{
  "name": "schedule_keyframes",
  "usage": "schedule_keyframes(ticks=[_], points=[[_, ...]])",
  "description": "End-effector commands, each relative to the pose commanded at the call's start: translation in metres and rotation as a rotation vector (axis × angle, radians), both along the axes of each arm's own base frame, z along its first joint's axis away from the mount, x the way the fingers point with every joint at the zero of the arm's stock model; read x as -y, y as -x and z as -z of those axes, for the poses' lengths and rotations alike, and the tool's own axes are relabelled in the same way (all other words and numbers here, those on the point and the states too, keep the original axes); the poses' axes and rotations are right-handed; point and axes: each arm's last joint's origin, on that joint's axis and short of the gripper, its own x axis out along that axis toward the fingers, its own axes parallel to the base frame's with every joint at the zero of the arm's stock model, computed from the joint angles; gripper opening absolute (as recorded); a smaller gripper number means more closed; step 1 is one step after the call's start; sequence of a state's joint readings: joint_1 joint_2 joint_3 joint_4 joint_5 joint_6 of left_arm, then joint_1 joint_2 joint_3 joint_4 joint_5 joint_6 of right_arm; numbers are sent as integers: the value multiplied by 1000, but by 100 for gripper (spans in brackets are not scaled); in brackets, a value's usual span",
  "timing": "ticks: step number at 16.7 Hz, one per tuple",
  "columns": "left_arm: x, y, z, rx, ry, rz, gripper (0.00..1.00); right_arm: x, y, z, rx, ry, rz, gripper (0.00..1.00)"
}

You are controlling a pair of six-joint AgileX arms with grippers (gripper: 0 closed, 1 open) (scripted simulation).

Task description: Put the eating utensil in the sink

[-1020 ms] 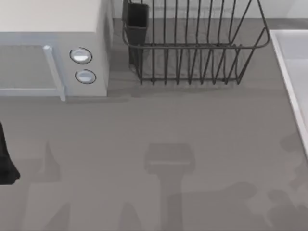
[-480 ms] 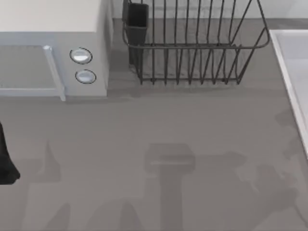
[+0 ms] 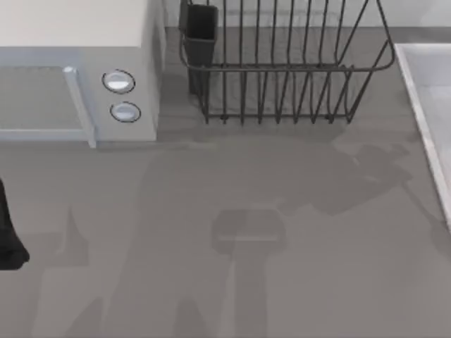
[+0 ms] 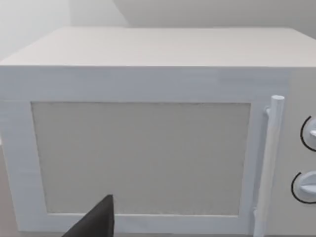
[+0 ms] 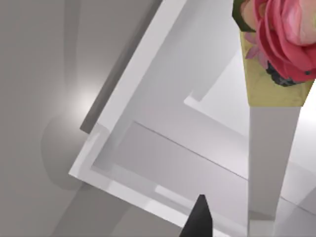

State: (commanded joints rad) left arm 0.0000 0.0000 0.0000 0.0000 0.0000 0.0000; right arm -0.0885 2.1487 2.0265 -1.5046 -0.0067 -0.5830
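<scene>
In the right wrist view the sink (image 5: pixel 133 84) lies below, pale with a lighter raised rim. Over its basin shows a bright red-pink item with a yellow band on a pale stem, which I take for the eating utensil (image 5: pixel 286 44). My right gripper (image 5: pixel 200 219) shows as a dark tip beside that stem; I cannot tell whether it holds the utensil. In the top view the sink's rim (image 3: pixel 417 105) runs down the right edge. My left arm (image 3: pixel 7 239) is parked at the table's left edge, and my left gripper (image 4: pixel 98 222) faces the microwave.
A white microwave (image 3: pixel 77 70) with two round knobs stands at the back left; its door (image 4: pixel 138 158) faces the left wrist camera. A dark wire dish rack (image 3: pixel 282 70) with a dark cup holder (image 3: pixel 201 32) stands at the back middle. Arm shadows lie on the grey table.
The right arm's shadow has swept from the table's lower right up toward the dish rack and the sink's rim. The left arm, microwave and rack have not moved.
</scene>
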Motion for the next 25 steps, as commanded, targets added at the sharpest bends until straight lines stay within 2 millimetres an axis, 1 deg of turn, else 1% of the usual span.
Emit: schedule_keyframes(ticks=[2,4,6,8,10,12,21,23,25], points=[[0,0,0,0,0,0,100,8,-29,5,17,1,2,0],[0,0,0,0,0,0,100,16,-52,14,36,3,5,0],[0,0,0,0,0,0,100,22,-67,24,53,5,9,0],[0,0,0,0,0,0,100,28,-77,35,66,6,14,0],[0,0,0,0,0,0,100,32,-83,45,74,7,18,0],[0,0,0,0,0,0,100,35,-86,50,79,7,21,0],[0,0,0,0,0,0,100,33,-89,54,97,9,18,0],[0,0,0,0,0,0,100,33,-90,64,87,8,18,0],[0,0,0,0,0,0,100,34,-90,80,64,6,19,0]])
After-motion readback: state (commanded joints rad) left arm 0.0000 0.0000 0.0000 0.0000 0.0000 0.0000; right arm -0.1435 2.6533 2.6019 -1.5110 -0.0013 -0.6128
